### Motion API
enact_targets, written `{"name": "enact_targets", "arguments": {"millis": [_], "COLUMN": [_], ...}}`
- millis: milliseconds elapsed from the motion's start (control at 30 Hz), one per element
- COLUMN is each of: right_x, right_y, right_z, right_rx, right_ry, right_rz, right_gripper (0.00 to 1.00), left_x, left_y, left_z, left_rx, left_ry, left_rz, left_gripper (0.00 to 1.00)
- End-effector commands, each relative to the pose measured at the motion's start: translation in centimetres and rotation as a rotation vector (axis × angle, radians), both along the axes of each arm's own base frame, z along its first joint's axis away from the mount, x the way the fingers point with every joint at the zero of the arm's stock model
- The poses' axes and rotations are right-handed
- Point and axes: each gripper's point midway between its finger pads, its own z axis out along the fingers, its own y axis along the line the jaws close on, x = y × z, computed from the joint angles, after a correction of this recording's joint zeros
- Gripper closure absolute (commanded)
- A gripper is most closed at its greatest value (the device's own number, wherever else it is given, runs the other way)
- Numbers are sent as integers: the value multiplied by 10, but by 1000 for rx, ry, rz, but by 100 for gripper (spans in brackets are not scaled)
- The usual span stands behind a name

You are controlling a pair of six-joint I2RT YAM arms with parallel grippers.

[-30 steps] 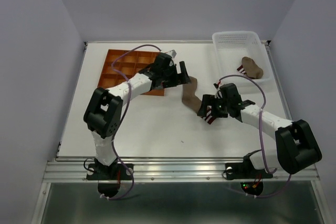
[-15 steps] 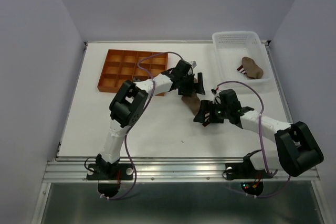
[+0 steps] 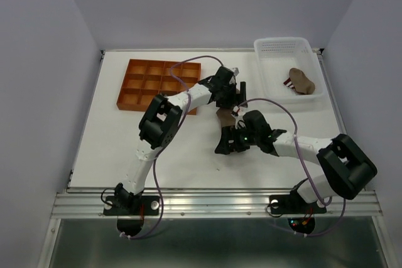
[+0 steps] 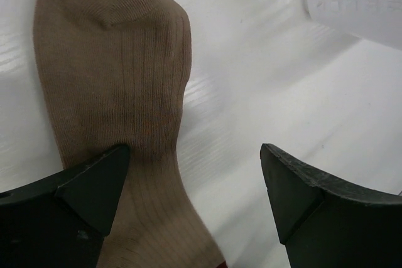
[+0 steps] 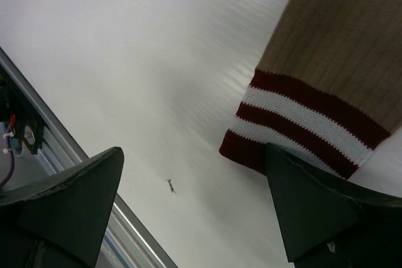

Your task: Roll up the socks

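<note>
L gripper (image 4: 195, 180) and R gripper (image 5: 195, 199), jaws wide and empty, are bracketing tan sock (image 3: 222, 117) mid-frame; next move, as I judge it: pinch striped cuff (image 5: 301, 123), start roll.

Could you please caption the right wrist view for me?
Open right gripper hovers over the striped cuff of the tan sock.

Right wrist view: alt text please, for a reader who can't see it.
A tan ribbed sock with a red-and-white striped cuff lies flat on the white table, at upper right. The right gripper is open and empty, its dark fingers in the lower corners, the cuff just ahead of one.
</note>
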Motion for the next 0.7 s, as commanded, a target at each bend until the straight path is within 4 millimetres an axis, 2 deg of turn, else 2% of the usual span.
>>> {"name": "enact_targets", "arguments": {"millis": [0,33,67,100,133,200,300,333,400,433,500,533,600,633,667], "right_x": [-3,8,8,12,14,21,21,24,26,25,22,20,15,15,12], "right_y": [26,31,34,37,38,45,51,55,51,49,44,38,26,22,15], "right_z": [-4,1,-3,-1,0,11,26,42,58,55,67,66,69,70,68], "right_rx": [0,-3,-17,-24,-28,-28,-35,-33,-36,-48,-53,-86,-131,-166,-196], "right_ry": [-14,-43,-43,-62,-76,-119,-179,-249,-334,-345,-395,-419,-442,-481,-476], "right_rz": [65,50,56,53,59,79,129,152,189,205,227,254,277,304,311], "right_gripper": [0,0,0,0,0,0,0,0,0,0,0,0,0,0,0], "left_x": [2,2,1,2,-1,-1,-6,-5,-4,-3,-3,-2,-3,-3,-2], "left_y": [19,20,23,22,26,25,27,28,33,34,39,43,48,53,56], "left_z": [-34,-32,-33,-20,-19,7,29,48,69,76,88,104,116,132,139], "left_rx": [84,77,81,65,70,38,16,-4,-14,-19,-35,-53,-67,-80,-86], "left_ry": [42,40,41,15,8,-44,-86,-121,-159,-170,-180,-205,-228,-260,-274], "left_rz": [-8,-15,-15,-16,-26,-37,-60,-58,-44,-42,-36,-30,-23,-19,-17], "left_gripper": [1,1,1,1,1,1,1,1,1,1,1,1,1,1,1]}}
